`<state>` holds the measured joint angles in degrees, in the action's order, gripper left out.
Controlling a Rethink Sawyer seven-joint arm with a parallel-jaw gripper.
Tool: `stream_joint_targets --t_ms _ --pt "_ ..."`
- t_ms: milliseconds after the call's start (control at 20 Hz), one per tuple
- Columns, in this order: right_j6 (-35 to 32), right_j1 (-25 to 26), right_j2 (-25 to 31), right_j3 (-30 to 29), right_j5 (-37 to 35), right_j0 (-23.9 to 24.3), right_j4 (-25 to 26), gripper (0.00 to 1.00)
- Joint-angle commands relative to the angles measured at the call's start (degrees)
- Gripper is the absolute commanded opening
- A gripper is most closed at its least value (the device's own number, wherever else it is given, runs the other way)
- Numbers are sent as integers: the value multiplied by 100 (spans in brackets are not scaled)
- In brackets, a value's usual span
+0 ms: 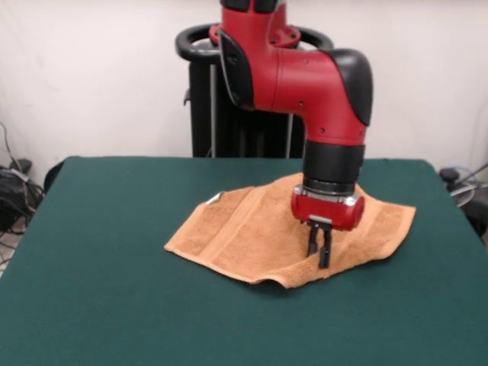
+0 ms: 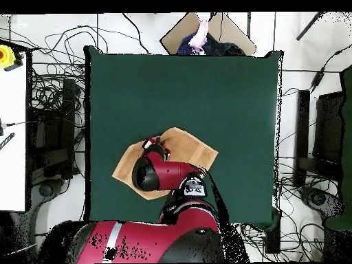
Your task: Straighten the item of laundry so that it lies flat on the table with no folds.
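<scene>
Partly hidden: towel (image 1: pixel 252 236) under arm; tool (image 1: pixel 319 255) tips indistinct.

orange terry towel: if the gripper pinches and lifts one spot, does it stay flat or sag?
Probably sags: the tan-orange terry cloth towel already lies rumpled, with a raised fold at its front edge. Its nap likely grips the dark green felt table, so it should drag, not slide. The black-fingered gripper is over it.

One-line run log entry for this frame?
end effector: closed, down on towel | towel: rumpled, front edge lifted, not flat | table: green
</scene>
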<state>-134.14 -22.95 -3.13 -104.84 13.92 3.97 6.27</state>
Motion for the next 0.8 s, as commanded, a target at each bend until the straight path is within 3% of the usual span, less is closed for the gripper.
stream_joint_targets --t_ms 50,300,550,800 --pt "-664 -44 904 413 -562 -300 -360 0" --pt "-597 170 915 829 -490 -359 -530 0" --pt "-573 174 1246 866 -366 -150 -325 0" --pt "-738 123 1453 854 -470 -194 -534 0"
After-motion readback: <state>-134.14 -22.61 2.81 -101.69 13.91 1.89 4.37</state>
